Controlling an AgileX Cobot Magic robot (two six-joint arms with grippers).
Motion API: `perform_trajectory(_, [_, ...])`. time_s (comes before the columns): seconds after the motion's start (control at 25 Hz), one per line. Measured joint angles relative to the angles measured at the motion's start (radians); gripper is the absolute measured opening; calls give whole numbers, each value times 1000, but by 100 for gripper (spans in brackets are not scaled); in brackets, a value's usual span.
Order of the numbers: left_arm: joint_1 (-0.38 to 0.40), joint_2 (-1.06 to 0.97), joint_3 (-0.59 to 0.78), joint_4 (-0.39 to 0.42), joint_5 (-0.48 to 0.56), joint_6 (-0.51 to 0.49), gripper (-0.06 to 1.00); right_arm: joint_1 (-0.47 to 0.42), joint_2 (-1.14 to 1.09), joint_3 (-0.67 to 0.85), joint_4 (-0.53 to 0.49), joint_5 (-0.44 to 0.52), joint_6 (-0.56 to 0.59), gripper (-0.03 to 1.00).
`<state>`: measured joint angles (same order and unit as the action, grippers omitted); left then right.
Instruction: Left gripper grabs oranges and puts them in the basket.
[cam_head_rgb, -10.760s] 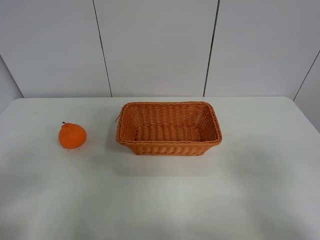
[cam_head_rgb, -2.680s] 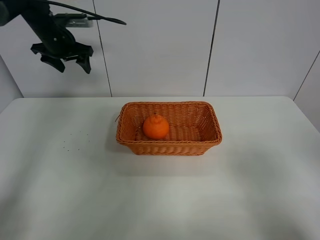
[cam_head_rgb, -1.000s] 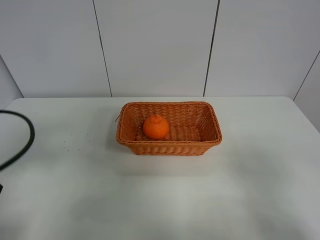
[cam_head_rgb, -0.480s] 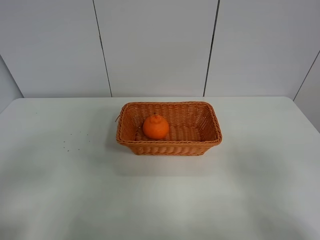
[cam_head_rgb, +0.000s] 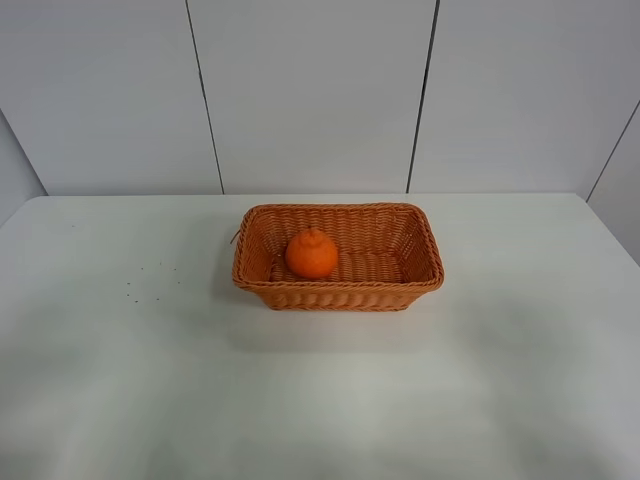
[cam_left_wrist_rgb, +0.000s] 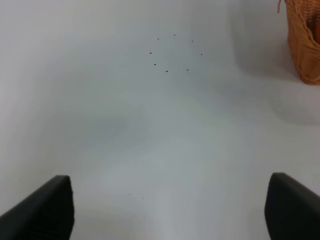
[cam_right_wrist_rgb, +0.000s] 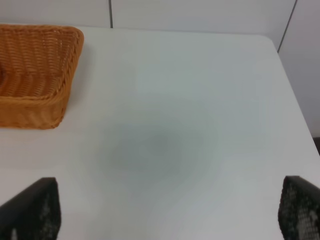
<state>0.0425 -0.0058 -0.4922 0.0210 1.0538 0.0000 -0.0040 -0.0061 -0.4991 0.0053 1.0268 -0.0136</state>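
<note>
The orange (cam_head_rgb: 311, 254) sits upright inside the wicker basket (cam_head_rgb: 338, 292), towards its left end, in the exterior high view. Neither arm shows in that view. In the left wrist view my left gripper (cam_left_wrist_rgb: 170, 212) is open and empty above bare table, its dark fingertips (cam_left_wrist_rgb: 42, 210) wide apart; a corner of the basket (cam_left_wrist_rgb: 304, 45) shows at the frame's edge. In the right wrist view my right gripper (cam_right_wrist_rgb: 165, 210) is open and empty, with part of the basket (cam_right_wrist_rgb: 35, 75) beyond it. A sliver of the orange shows at the right edge of the left wrist view.
The white table (cam_head_rgb: 320, 400) has a few small dark specks (cam_head_rgb: 150, 280) left of the basket; they also show in the left wrist view (cam_left_wrist_rgb: 172, 52). Grey wall panels (cam_head_rgb: 310, 90) stand behind the table's far edge.
The orange, once on the table at the left, now lies in the basket. The left arm, seen high at the upper left, has drawn back out of the exterior view; its cable left last.
</note>
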Motion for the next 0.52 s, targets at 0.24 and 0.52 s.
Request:
perform_trajectory(0.24, [0, 0, 0, 0, 0, 0, 87, 0, 0, 0, 0, 0, 0, 69])
perform_trajectory(0.52, [0, 0, 0, 0, 0, 0, 87, 0, 0, 0, 0, 0, 0, 69])
